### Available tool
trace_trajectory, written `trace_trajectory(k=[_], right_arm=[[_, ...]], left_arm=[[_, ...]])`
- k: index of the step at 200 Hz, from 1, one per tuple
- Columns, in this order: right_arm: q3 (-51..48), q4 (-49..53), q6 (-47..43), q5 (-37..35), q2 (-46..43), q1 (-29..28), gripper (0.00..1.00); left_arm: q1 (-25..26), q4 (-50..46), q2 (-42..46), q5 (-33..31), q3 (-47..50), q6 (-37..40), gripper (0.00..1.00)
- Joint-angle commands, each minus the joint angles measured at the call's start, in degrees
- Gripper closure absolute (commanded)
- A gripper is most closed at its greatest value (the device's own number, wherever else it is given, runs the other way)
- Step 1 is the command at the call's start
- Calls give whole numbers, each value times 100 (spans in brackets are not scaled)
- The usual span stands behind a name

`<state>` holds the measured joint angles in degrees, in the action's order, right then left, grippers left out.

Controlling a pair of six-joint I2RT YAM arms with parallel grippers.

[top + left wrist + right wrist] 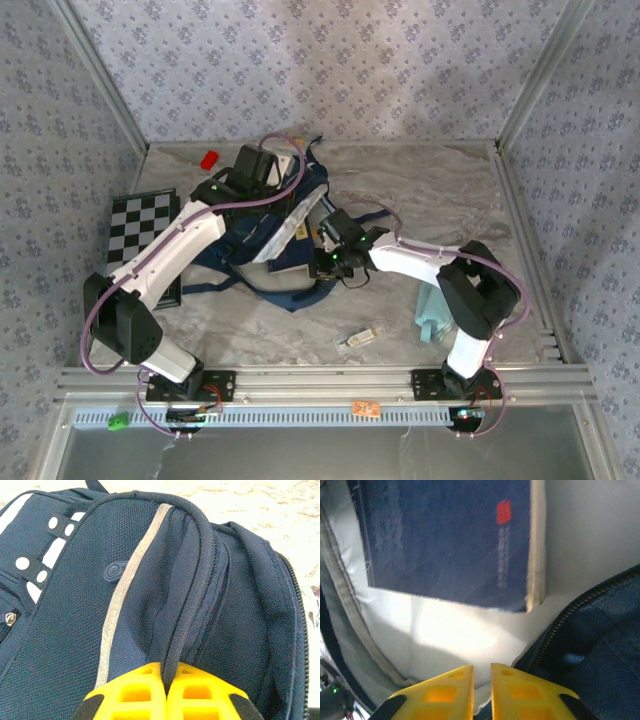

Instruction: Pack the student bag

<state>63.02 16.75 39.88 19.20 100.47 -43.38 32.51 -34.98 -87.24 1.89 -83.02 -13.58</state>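
Navy fabric of the student bag (pixel 270 245) lies at the middle of the marbled table (pixel 430 190), just right of a black-and-white checkerboard (pixel 140 225), with both arms reaching onto it. Left claw (pixel 165 677): clamped at the far, upper end of the bag. Its yellow fingers (pixel 200 692) are pressed tight on a raised ridge of navy piping, which runs up from between them and arches over the mesh panel. A grey strip (pixel 120 605) runs beside that ridge. Right claw (pixel 482 680): at the bag's open mouth on its right side, jaws drawn nearly together with only a thin slit between them. Whether any lining is caught in that slit cannot be told. Ahead of this claw the white lining (pixel 455 630) is exposed, and a navy book (pixel 445 540) with a small red mark (pixel 503 511) lies flat on it inside the bag. The zip edge (pixel 570 615) curves past the right finger.
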Motion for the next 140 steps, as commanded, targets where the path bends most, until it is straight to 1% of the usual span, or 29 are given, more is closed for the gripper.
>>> trace_trajectory(k=[1,24,52,67,90,104,115,129,140], right_arm=[[193,-244,-68,-405,326,39,88],[481,-541,-137,-574,607,82,93],[824,-1238,-157,-733,867,131,94],[987,-1615,-104,-719,1067,163,93],[1185,-1822,-34,-784,1253,187,91],[1113,-1919,-40,-732,1164,165,89],[957,-1920,-79,-754,968,136,85],[589,-1928,-142,-864,561,94,82],[70,-1914,-147,-987,186,88,80]], left_arm=[[-10,528,390,288,-188,-92,100],[-11,589,423,363,-180,-92,100],[-16,614,412,531,-180,-133,100],[-15,665,432,607,-146,-162,100],[-11,718,471,595,-92,-171,100],[-12,700,476,552,-59,-171,100],[-9,699,484,549,-19,-162,100],[-21,706,480,565,49,-171,100],[-20,695,466,590,76,-171,100]])
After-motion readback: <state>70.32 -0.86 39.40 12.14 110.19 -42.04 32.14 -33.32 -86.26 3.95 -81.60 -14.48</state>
